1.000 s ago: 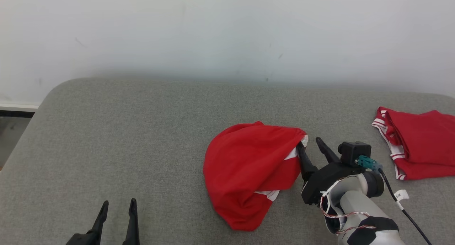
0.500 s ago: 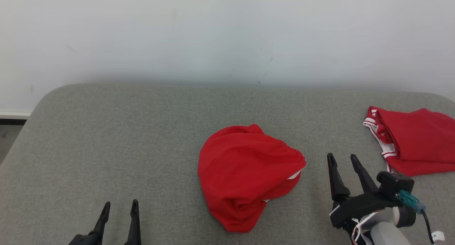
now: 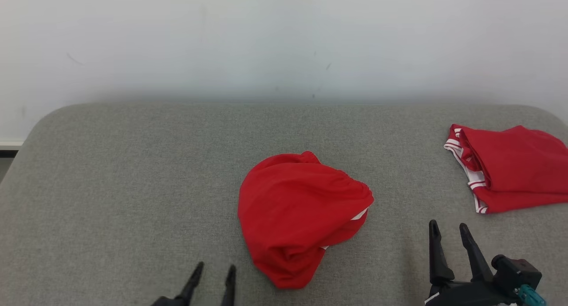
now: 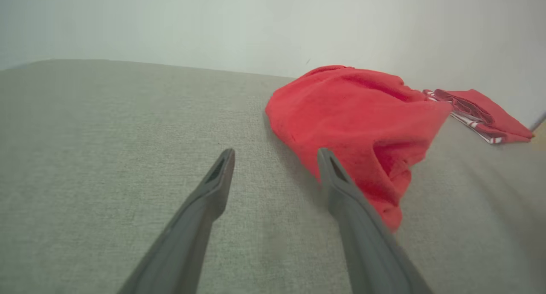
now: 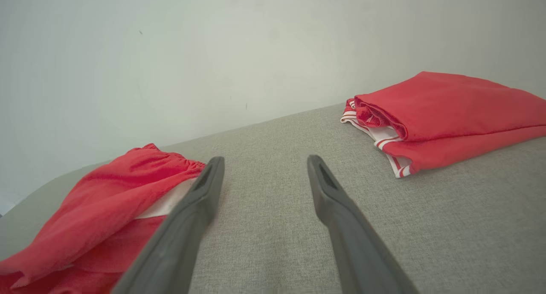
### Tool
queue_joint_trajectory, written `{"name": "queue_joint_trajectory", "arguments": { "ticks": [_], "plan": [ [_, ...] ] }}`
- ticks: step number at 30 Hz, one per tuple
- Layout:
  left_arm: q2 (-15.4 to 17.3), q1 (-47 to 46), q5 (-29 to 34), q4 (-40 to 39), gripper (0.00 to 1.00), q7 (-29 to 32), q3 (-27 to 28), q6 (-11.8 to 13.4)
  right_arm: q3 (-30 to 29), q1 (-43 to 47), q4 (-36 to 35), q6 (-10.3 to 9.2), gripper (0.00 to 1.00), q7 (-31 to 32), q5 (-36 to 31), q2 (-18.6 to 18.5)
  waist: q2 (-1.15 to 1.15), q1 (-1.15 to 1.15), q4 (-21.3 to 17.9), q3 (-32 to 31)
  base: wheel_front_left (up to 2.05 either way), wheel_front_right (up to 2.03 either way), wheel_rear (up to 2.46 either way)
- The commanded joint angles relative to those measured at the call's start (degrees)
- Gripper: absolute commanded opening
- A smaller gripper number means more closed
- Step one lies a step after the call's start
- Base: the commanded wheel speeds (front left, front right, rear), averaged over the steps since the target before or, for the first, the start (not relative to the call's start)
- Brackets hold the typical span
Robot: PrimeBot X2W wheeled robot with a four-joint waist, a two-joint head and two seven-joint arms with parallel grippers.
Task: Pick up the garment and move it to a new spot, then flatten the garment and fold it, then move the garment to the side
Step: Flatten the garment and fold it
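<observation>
Spanning the whole work area, the grey cushion (image 3: 111,172) offers a broad bare stretch at left and centre, which I judge to be the room needed for spreading cloth flat. The garment (image 3: 297,212) lies mid-cushion, slightly right of centre, free of both grippers. Its position suggests the relocation step is done and flattening is due. A folded piece (image 3: 514,172) sits at the far right edge, well apart, presumably parked outside the working zone. The right gripper (image 3: 448,227) stands at the near right, jaws apart and empty, clear of the garment and between it and the folded piece. The left gripper (image 3: 216,267) is at the near edge, just left of the garment's near end, jaws likewise spread and holding nothing, placed as if to take that side. Garment condition: red, bunched into a rounded heap, gathered hem along its right side, white trim showing beneath, a rolled lump at the near end; not flat, no fold made.
</observation>
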Motion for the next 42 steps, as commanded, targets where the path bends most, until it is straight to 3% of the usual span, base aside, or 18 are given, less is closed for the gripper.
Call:
{"name": "queue_joint_trajectory", "arguments": {
  "ticks": [1, 10, 22, 23, 24, 25, 30, 42],
  "plan": [
    [-0.21, -0.73, -1.53, 1.46, 1.00, -0.30, -3.89, -0.08, 0.06, 0.90, -0.65, -0.16, 1.00, -0.09, -0.65, 0.39, 0.00, 0.00, -0.42, 0.23, 0.00, 0.00, 0.00],
    [-0.25, -3.06, -5.96, 7.32, 1.00, -0.24, -13.38, -0.01, 1.43, -0.06, -0.36, -0.16, 1.00, -0.09, 0.36, 0.52, 0.00, 0.00, -2.77, 1.05, 0.00, 0.00, 0.00],
    [-0.24, -9.33, -11.15, 17.65, 1.00, -0.24, -18.46, 0.02, 3.16, -0.65, 1.86, -0.16, 1.00, -0.09, 0.84, 0.52, 0.00, 0.00, -6.54, 1.47, 0.00, 0.00, 0.00],
    [-0.29, -9.77, -11.85, 18.35, 0.94, -0.24, -18.77, 0.01, 3.24, -0.67, 2.02, -0.16, 1.00, -0.09, 1.01, 0.53, 0.00, 0.00, -6.63, 1.46, 0.00, 0.00, 0.00],
    [-0.26, -10.31, -12.19, 18.86, 0.37, -0.24, -19.08, 0.01, 3.22, -0.68, 2.10, -0.16, 1.00, -0.09, 1.11, 0.53, 0.00, 0.00, -6.63, 1.43, 0.00, 0.00, 0.00],
    [-0.26, -10.75, -12.31, 19.37, 0.00, -0.24, -19.41, 0.01, 3.18, -0.65, 2.13, -0.16, 1.00, -0.09, 1.22, 0.53, 0.00, 0.00, -6.59, 1.37, 0.00, 0.00, 0.00],
    [0.46, -12.22, -11.34, 18.42, 0.00, -0.24, -16.17, 0.43, 2.20, 0.46, 1.70, -0.16, 1.00, -0.09, 1.46, 0.54, 0.00, 0.00, -4.79, 1.03, 0.00, 0.00, 0.00],
    [10.12, -9.97, -7.04, 5.35, 0.00, 1.37, -9.96, 3.04, 3.23, 1.10, 2.30, -0.16, 1.00, -0.09, 3.83, 0.52, 0.00, 0.00, 1.33, -0.06, 0.00, 0.00, 0.00]
  ]
}}
